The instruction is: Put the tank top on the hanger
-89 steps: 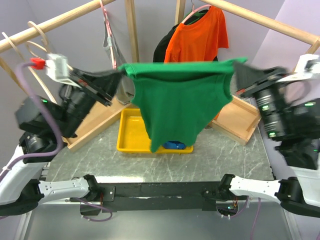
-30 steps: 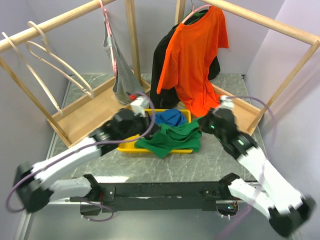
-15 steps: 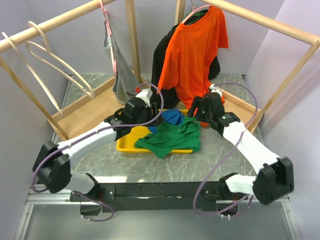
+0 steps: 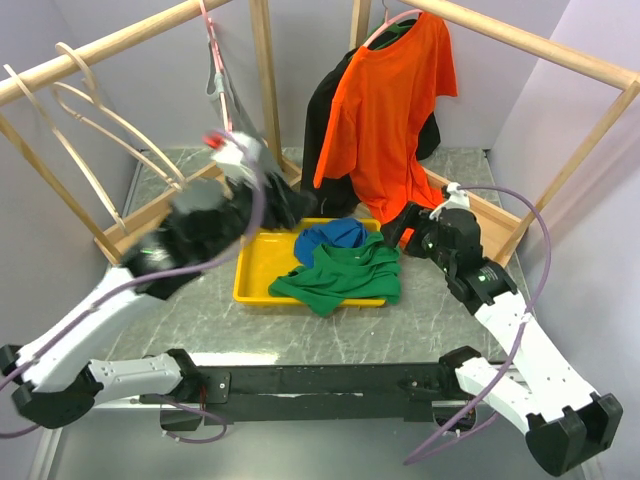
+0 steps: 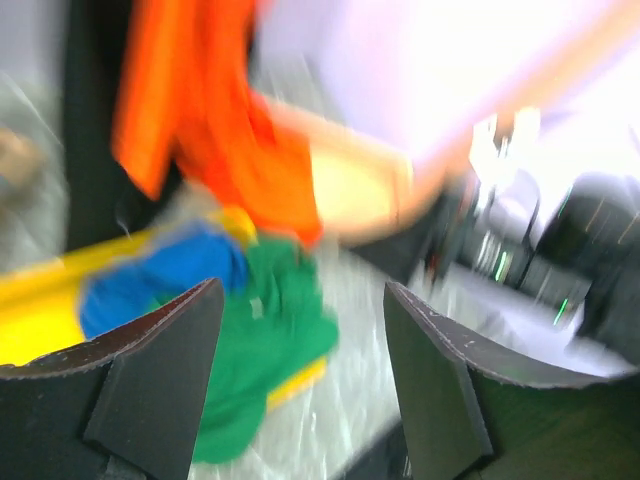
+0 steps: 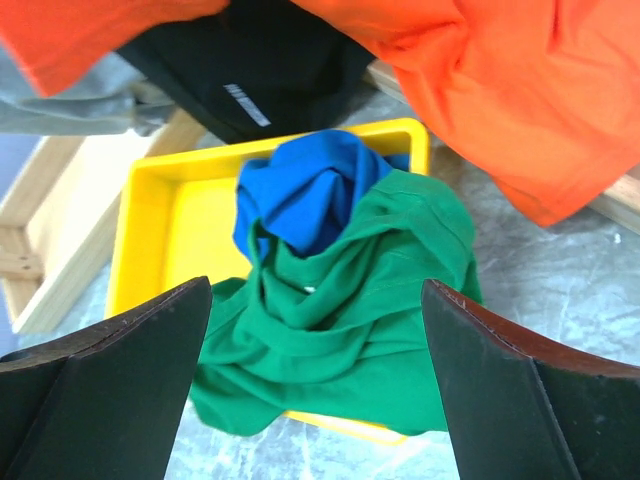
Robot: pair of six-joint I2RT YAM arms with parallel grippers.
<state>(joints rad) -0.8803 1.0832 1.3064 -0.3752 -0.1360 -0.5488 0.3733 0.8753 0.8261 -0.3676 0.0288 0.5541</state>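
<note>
The green tank top (image 4: 342, 276) lies crumpled over the front right edge of the yellow tray (image 4: 258, 272), partly on a blue garment (image 4: 331, 238). My left gripper (image 4: 288, 207) hovers open above the tray's left side; its view is blurred, with the tank top (image 5: 262, 345) below the fingers (image 5: 150, 385). My right gripper (image 4: 399, 228) stands open just right of the heap and looks down on the tank top (image 6: 370, 300) with nothing between its jaws. Pale wooden hangers (image 4: 118, 128) hang on the left rail, far from the top.
An orange T-shirt (image 4: 392, 110) over a black garment hangs at the back. A grey tank top (image 4: 243, 150) hangs on a pink hanger (image 4: 210, 45). The wooden rack frame (image 4: 170, 225) surrounds the tray on the marbled table.
Both grippers opened and let go of the green top, which now rests on the tray. The left arm rose and swung back left; the right gripper drew back to the right.
</note>
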